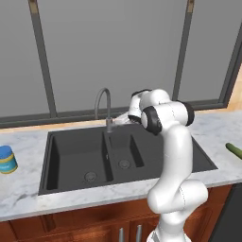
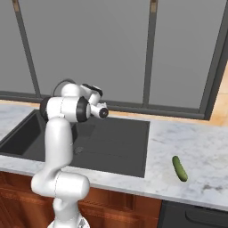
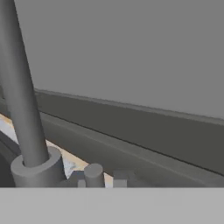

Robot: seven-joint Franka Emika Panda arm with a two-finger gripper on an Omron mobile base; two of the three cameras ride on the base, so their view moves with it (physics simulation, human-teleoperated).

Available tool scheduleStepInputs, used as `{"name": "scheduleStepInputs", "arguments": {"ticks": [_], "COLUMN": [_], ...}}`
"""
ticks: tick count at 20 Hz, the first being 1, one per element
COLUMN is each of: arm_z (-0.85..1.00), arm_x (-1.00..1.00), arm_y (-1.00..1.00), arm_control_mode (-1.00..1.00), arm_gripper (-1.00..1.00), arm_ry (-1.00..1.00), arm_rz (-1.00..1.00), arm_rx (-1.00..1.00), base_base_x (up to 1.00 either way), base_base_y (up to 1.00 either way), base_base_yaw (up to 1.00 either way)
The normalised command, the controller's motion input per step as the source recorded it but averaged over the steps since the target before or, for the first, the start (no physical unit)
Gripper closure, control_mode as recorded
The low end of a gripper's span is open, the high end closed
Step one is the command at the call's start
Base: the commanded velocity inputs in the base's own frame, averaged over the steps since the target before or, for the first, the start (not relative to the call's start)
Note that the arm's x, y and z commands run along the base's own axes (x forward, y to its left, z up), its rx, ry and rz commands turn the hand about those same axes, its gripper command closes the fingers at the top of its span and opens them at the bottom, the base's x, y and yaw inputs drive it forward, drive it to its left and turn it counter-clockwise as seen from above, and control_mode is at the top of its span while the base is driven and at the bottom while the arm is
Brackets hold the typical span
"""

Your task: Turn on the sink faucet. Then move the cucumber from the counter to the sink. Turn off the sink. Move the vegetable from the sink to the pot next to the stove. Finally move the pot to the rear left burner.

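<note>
The grey gooseneck sink faucet (image 1: pixel 102 100) stands behind the dark double-basin sink (image 1: pixel 75 156). My gripper (image 1: pixel 116 121) reaches to the faucet's base from the right and is open. In the hand view the faucet stem (image 3: pixel 21 96) rises at left, and its small lever handle (image 3: pixel 93 173) stands just beyond my gripper (image 3: pixel 100 183). Whether the tips touch it I cannot tell. The dark green cucumber (image 2: pixel 179 168) lies on the white marble counter (image 2: pixel 196 147) to the right of the sink (image 2: pixel 111 140); its tip also shows as the cucumber (image 1: pixel 234 150) in the left base view. The pot and stove are out of view.
A blue can (image 1: pixel 6 159) stands on the counter left of the sink. A windowed wall with dark frames runs right behind the faucet. My white arm crosses over the sink's smaller right bowl (image 1: pixel 124 151).
</note>
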Motion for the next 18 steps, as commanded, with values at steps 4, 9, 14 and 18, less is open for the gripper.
{"name": "scheduleStepInputs", "arguments": {"ticks": [4, 9, 14, 18], "arm_z": [-0.77, -0.78, -0.72, -0.71], "arm_x": [-0.03, -0.02, 0.0, 0.0], "arm_y": [-0.81, -0.8, -0.79, -0.77], "arm_control_mode": [-1.0, -1.0, -1.0, -1.0], "arm_gripper": [1.0, 1.0, 1.0, 1.0], "arm_ry": [0.06, 0.07, 0.08, 0.09], "arm_rz": [-0.03, -0.02, -0.02, -0.02], "arm_rx": [0.11, 0.11, 0.11, 0.11], "base_base_x": [0.0, 0.0, 0.0, 0.0], "base_base_y": [0.0, 0.0, 0.0, 0.0], "base_base_yaw": [0.0, 0.0, 0.0, 0.0]}}
